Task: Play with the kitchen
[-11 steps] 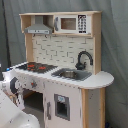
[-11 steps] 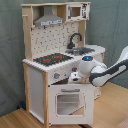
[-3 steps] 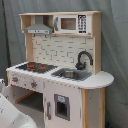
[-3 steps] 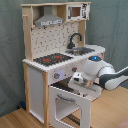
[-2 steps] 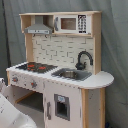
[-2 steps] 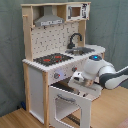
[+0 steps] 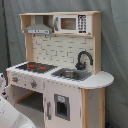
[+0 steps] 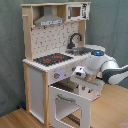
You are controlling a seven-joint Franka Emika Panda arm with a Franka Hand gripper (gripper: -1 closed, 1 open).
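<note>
— Kitchen (image 8: 50,75) first: where does it stand?

— Upright on a wooden floor (image 8: 12,120) in front of a grey-green curtain (image 8: 10,55), as the second exterior view shows. It is white and pale wood, with a grey hood (image 8: 48,20) and a small microwave (image 8: 76,11) on the top shelf.

— And the worktop?

— A black hob (image 7: 36,66) with red rings sits toward the first exterior view's left, and a sink (image 7: 71,74) with a black faucet (image 7: 83,60) lies just beside it on the right. Knobs (image 8: 57,75) line the front panel under the hob.

— Is the oven shut?

— No. In the second exterior view the oven door (image 8: 70,102) stands upright, swung outward, hinged at its left edge, with the cavity behind it exposed.

— Where is the arm?

— It reaches in from the second exterior view's right, white with a blue-lit joint, and its tool (image 8: 78,73) sits just in front of the knob panel, above the open door. In the first exterior view only a white part of the arm (image 7: 12,112) shows at the lower left corner.

— Tool open or closed?

— Open, but I cannot tell whether it touches a knob or holds anything
</note>
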